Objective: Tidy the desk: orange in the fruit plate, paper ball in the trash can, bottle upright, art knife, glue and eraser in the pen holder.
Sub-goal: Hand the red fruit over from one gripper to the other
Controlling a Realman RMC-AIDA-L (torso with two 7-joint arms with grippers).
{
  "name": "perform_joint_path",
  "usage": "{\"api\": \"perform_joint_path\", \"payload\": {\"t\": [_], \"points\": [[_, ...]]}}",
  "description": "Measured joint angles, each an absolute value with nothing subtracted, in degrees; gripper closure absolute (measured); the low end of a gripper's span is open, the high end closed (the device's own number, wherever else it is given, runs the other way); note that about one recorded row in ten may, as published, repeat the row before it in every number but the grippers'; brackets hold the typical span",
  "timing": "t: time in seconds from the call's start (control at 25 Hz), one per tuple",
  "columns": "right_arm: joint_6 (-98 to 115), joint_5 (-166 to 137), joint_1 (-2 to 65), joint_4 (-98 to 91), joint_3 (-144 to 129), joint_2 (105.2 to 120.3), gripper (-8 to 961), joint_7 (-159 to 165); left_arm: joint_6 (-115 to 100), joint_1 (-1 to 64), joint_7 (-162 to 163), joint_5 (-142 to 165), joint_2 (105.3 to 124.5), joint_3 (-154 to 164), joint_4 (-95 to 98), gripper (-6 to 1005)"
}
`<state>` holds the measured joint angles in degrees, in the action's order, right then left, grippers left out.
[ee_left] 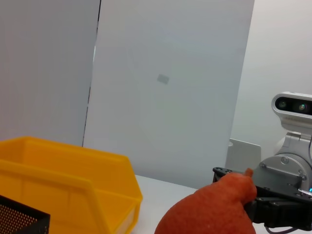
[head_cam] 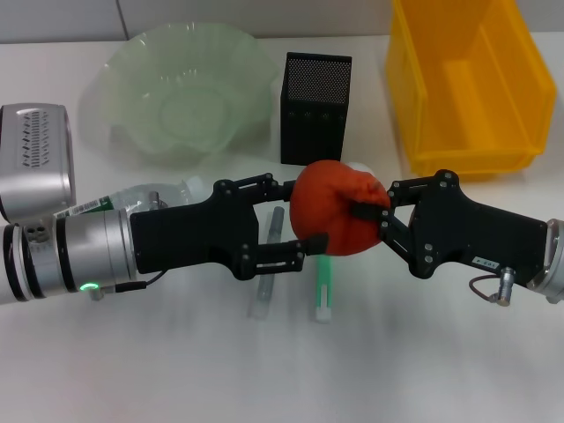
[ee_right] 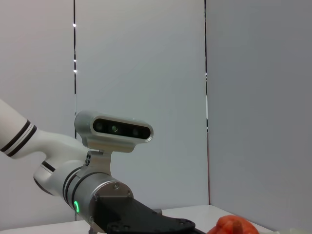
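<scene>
The right gripper's fingers are grasping the lumpy reddish-orange orange above the bench; the right gripper should release only once the left gripper is gripping firmly.

white table | fruit plate, pen holder, trash can (rear row)

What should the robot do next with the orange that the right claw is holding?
Probably the left claw should close on the orange. Only the right claw is closed on the orange, held above the desk, and the left claw is on the side nearer the fruit plate, so it seems best placed to carry the orange there.
</scene>
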<state>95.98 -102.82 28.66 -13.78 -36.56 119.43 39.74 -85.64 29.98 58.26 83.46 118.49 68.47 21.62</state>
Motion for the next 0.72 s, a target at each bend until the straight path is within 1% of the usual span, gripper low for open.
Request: {"api": "perform_joint_path", "payload": {"t": [0.24,0.56,0.72], "points": [[95.97,-102.83,28.74,-13.74,-36.56,119.39,919,39.72,-85.25,30.37,58.06,83.4,118.48,67.88,21.62,334],[95.97,-102.88,28.74,-13.71,-36.56,119.36,916,39.72,-84.99,30.39,58.08,83.4,118.48,66.67,21.62,553],[95.48,-102.85,28.74,-13.62,-36.54,119.36,912,39.98,-85.0,30.45,58.31,83.4,118.48,66.78,21.57,699]]}}
